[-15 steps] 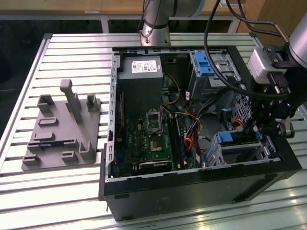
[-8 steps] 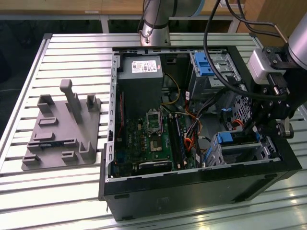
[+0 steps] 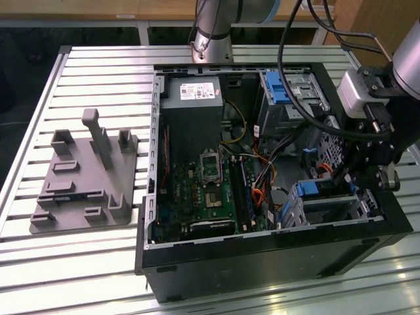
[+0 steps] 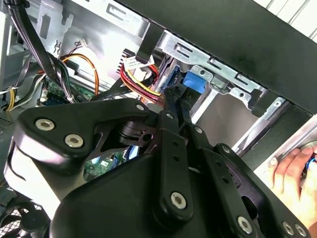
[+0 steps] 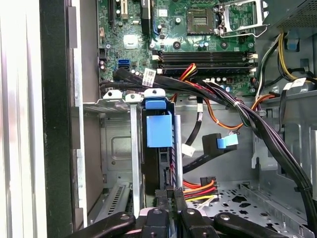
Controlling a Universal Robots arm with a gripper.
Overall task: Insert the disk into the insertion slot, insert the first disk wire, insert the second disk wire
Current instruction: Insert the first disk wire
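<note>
Disk point(image 5: 159, 130) sits seated in the insertion slot point(image 5: 116, 148), so step 1 looks done and a wire step is in hand; whether wire 1 or 2 is unclear. In the first wrist view the end effector point(image 5: 168, 196) has its fingers drawn nearly together, apparently pinching the black end of a disk wire point(image 5: 199, 186) at the disk's edge. Seating it likely calls for a straight, gentle push

white label point(image 3: 199, 91) on power supply point(image 3: 190, 128), print unreadable, cable tag point(image 5: 150, 77) likewise unreadable
</note>
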